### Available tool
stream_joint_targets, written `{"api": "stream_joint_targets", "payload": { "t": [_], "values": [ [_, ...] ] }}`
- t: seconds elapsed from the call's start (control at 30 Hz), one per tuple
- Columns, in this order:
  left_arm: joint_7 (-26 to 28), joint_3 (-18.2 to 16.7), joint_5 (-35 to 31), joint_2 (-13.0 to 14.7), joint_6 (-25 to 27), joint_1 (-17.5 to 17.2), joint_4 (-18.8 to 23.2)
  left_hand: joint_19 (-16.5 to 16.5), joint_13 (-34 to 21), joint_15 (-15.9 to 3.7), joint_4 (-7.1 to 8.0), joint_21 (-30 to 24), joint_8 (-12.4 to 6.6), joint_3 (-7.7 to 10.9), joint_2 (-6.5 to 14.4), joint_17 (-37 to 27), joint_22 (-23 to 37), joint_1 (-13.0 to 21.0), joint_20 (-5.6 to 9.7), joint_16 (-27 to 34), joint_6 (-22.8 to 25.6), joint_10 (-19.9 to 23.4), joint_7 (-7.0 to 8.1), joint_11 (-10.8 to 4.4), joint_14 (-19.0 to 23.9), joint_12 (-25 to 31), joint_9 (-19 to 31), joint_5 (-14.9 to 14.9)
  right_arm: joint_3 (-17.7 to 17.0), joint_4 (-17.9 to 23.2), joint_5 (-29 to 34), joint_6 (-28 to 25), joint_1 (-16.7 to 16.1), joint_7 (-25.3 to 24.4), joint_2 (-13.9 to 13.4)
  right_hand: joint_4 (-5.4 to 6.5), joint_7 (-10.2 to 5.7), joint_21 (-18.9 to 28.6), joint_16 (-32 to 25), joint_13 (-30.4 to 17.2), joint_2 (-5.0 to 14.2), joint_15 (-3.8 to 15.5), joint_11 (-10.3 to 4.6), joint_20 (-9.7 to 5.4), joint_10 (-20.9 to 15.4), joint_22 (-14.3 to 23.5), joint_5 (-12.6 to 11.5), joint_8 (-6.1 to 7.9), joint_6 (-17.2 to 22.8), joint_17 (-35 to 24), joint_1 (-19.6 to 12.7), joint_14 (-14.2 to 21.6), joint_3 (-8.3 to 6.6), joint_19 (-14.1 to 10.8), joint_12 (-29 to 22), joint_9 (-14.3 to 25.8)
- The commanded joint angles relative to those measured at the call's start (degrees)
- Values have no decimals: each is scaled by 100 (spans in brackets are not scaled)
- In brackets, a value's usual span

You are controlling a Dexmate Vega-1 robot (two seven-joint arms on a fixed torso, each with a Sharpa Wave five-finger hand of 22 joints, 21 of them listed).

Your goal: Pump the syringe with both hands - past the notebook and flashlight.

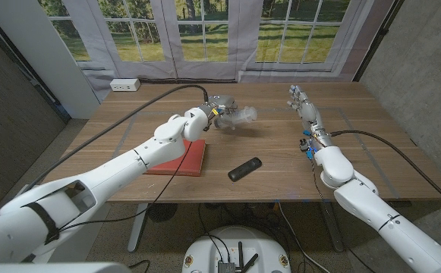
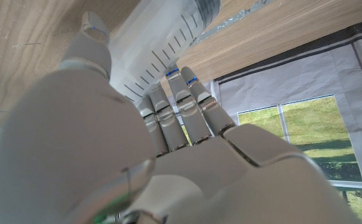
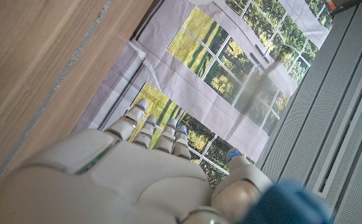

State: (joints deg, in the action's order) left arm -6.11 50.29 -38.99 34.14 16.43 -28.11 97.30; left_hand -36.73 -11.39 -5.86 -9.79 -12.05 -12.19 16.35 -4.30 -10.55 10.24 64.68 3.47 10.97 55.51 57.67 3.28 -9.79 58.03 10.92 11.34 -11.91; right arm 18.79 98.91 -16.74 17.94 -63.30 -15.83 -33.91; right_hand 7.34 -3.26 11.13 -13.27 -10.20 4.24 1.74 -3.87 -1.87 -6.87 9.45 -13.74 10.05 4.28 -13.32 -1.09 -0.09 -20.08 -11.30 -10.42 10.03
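past the red notebook [image 1: 184,158] and black flashlight [image 1: 244,169], the left hand [image 1: 218,111] gripped the blurred syringe [image 1: 239,116] above the wooden table [image 1: 281,144]; the right hand [image 1: 302,102] hovered well apart, fingers spread, holding nothing.

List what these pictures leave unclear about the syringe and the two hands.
- Syringe: blurred in the head view; the left wrist view cuts off both its ends, so plunger position is unreadable.
- Left hand: its own back hides the contact with the barrel in the left wrist view.
- Right hand: small in the head view; its palm side is hidden in the right wrist view.
- Notebook: partly covered by the left arm.
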Motion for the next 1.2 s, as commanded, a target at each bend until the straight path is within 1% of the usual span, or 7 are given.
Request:
{"api": "stream_joint_targets", "payload": {
  "t": [0.03, 0.17, 0.33, 0.57, 0.67, 0.87, 1.2],
  "values": [
    [-606, 170, -159, -40, 246, 250, -84, 28, -15, -810, 52, 19, -32, 57, 1107, -12, 15, 472, 808, -2, 148, 124, 121, -179, 278, -22, 31, -59, 21, -599, -767, 447, 205, 485, 265, 11, 62, -12, -1, -12, 137, 236, 50, -155, -18, 18, 15, 19, 5, -14, 8, -33, -19, -14, -35, 6],
    [-794, 219, -192, -70, 346, 327, -115, 36, -13, -810, 48, 21, -33, 66, 1121, -12, 15, 466, 809, -5, 142, 82, 113, -175, 259, -30, 32, -61, 27, -723, -948, 462, 269, 618, 288, 17, 87, -18, 10, -12, 141, 232, 77, -163, -19, 18, 16, 19, -11, -17, 14, -59, -16, -5, -35, 5],
    [-1033, 297, -199, -101, 381, 469, -206, 40, -13, -810, 48, 22, -28, 72, 1135, -12, 15, 463, 808, -5, 127, 66, 109, -176, 251, -31, 33, -62, 54, -866, -1000, 467, 359, 676, 305, 25, 88, -24, 13, -11, 143, 215, 85, -160, -20, 17, 17, 23, -18, -20, 21, -62, -12, 6, -34, 5],
    [-1468, 532, -365, -193, 466, 756, -416, 49, -11, -808, 45, 24, -13, 81, 1144, -9, 14, 454, 807, -15, 79, 28, 107, -176, 220, -37, 34, -63, 91, -1023, -1054, 494, 423, 685, 367, 30, 105, -24, 14, -11, 143, 215, 88, -161, -27, 17, 17, 36, 1, -22, 26, -62, -8, 4, -37, 4],
    [-1548, 615, -451, -213, 472, 826, -475, 63, -10, -806, 43, 30, -6, 87, 1147, -3, 13, 444, 807, -28, 52, -15, 105, -174, 181, -45, 35, -63, 96, -1047, -1073, 506, 423, 677, 381, 32, 108, -22, 14, -10, 137, 181, 97, -155, -34, 17, 19, 42, 9, -25, 29, -60, -1, -4, -39, 4],
    [-1654, 780, -659, -294, 496, 951, -644, 82, -7, -805, 42, 35, 7, 99, 1155, 3, 11, 425, 805, -40, 2, -62, 126, -181, 133, -46, 36, -65, 104, -1079, -1082, 514, 408, 631, 401, 37, 91, -18, 6, -10, 138, 179, 103, -138, -64, 17, 20, 54, 30, -29, 31, -36, 3, -21, -48, 4],
    [-1675, 1086, -1253, -461, 732, 1035, -816, 108, -2, -794, 53, 42, 16, 118, 1169, 16, 8, 372, 801, -62, -48, -110, 120, -187, 46, -39, 37, -66, 134, -1200, -1138, 542, 448, 653, 453, 39, 98, -8, 2, -11, 142, 183, 121, -128, -97, 17, 19, 68, 60, -32, 28, -16, 3, -56, -57, 4]
  ]
}}
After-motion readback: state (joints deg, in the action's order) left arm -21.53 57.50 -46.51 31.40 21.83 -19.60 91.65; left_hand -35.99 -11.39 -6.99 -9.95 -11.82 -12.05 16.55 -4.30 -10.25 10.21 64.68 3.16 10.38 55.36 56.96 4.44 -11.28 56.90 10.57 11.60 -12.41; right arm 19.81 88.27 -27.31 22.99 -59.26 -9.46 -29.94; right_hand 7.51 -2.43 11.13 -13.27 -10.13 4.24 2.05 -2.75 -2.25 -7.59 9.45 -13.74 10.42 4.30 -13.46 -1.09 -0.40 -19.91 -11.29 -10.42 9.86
